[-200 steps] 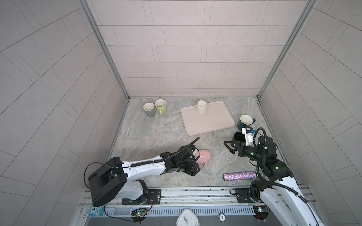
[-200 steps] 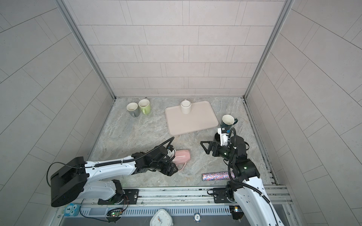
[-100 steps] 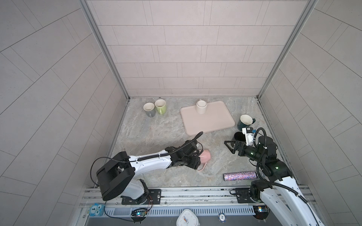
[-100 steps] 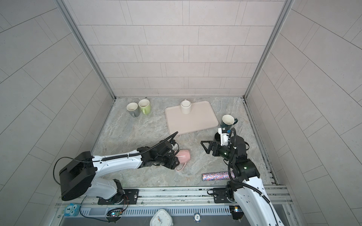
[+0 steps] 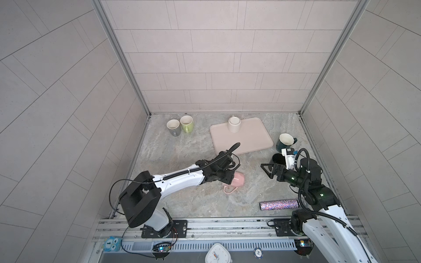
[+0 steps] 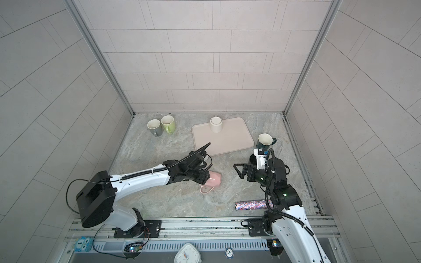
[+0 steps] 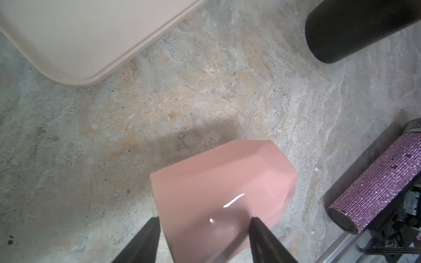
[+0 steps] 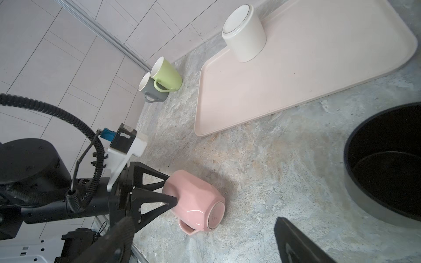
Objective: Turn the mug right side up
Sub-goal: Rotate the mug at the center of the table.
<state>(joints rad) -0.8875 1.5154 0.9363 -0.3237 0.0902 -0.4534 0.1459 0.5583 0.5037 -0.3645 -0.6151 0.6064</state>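
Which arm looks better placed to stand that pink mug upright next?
Left: the left gripper clasps the pink mug, which lies on its side, at its rim end. The right gripper hangs open, apart from it, near the black mug.

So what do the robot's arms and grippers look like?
The left arm and right arm are white shells with black joints, each trailed by a black ribbed cable. The left gripper and right gripper have black fingers built as open triangular frames, with a white camera bracket at the wrist. A small green light glows on the right arm.
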